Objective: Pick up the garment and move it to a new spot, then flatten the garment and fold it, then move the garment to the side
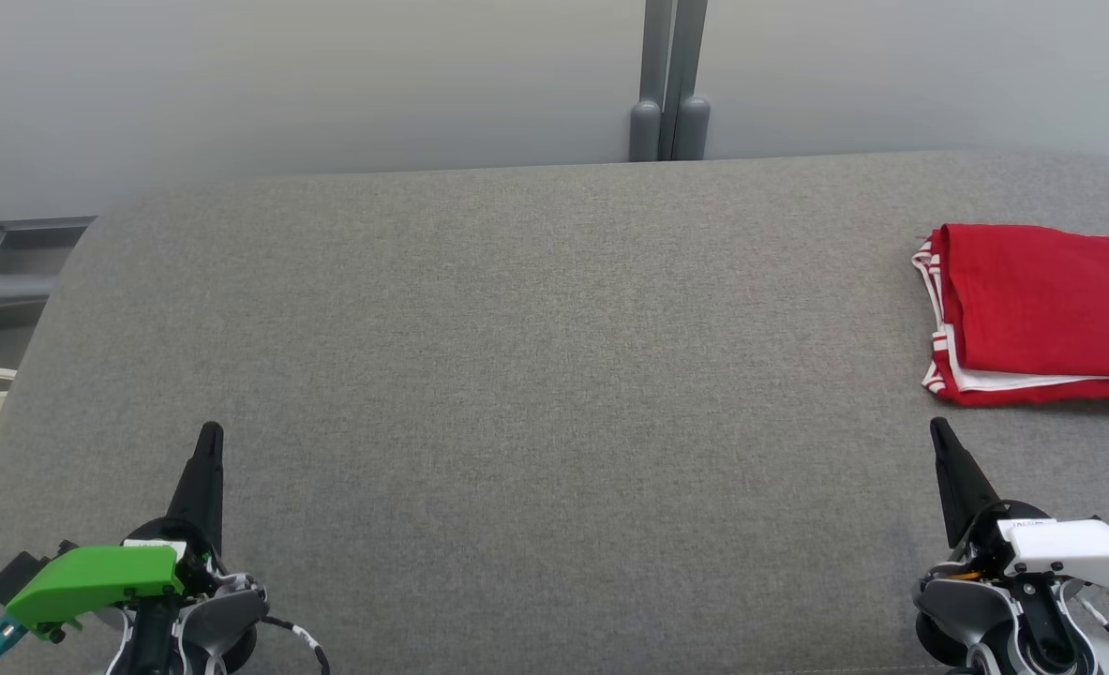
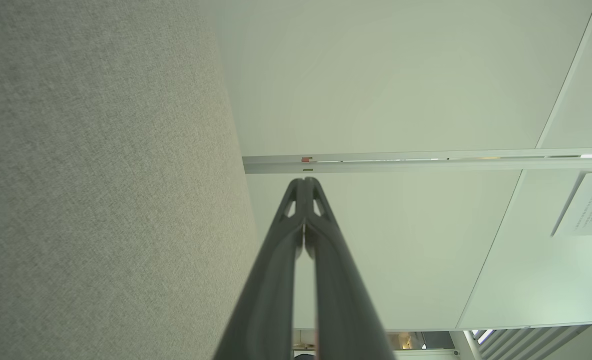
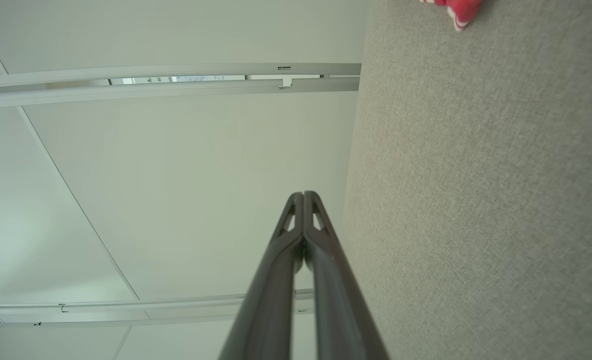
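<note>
The left tool point(image 1: 208, 431) and right tool point(image 1: 937, 428) sit clenched, empty; the red garment point(image 1: 1041, 309), seemingly folded, lies far right on the counter point(image 1: 517, 328).

The left claw point(image 1: 208, 433), behind a green wrist cover point(image 1: 95, 577), is at the grey fabric worktop's point(image 1: 554, 375) front left corner. The right claw point(image 1: 938, 431), behind a white wrist cover point(image 1: 1074, 553), is at the front right. Both point toward the far edge, long dark fingers pressed together.
</note>
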